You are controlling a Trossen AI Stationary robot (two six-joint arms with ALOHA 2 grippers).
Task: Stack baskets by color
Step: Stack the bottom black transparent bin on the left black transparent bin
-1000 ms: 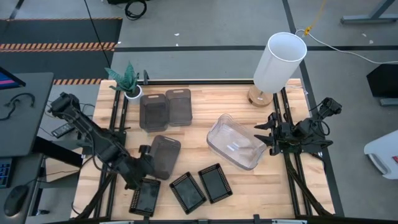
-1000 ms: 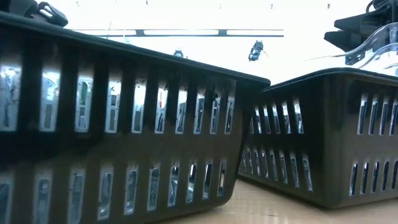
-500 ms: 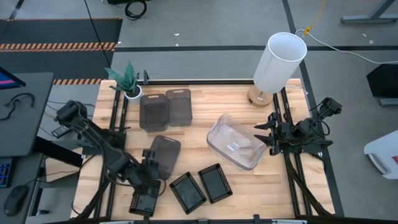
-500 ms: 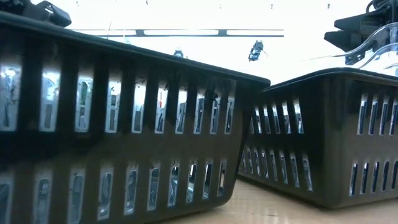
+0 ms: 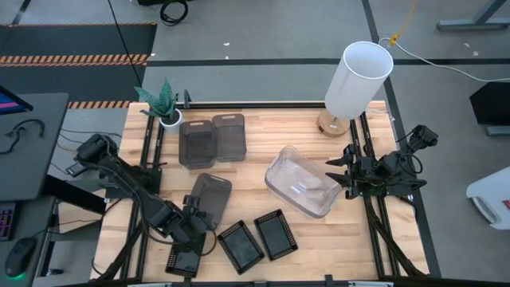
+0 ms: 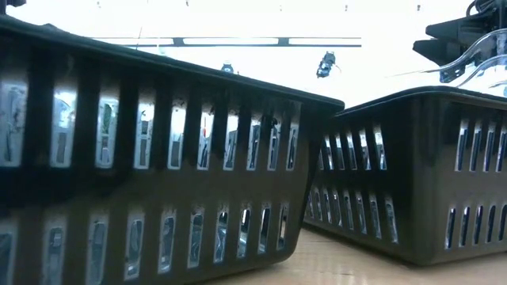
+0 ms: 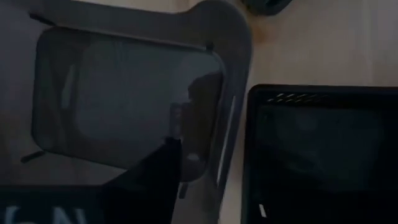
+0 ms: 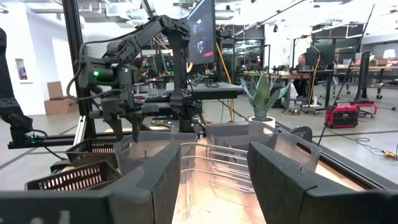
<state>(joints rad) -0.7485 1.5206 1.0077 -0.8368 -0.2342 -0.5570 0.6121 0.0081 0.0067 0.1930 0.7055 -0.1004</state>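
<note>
You have only the clear baskets (image 5: 299,186) nested, right of bench centre. Grey baskets (image 5: 211,141) and black baskets (image 5: 241,245) lie unstacked. Left gripper (image 5: 194,227) hangs apart, empty; right gripper (image 5: 344,177) waits apart, right edge.

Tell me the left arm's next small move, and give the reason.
Probably lower the left gripper, then close on the lone grey basket's rim. Its fingers look open above the lone grey basket, gripping nothing, and the three black baskets lie unstacked along the front edge. The right gripper waits beside the clear baskets.
</note>
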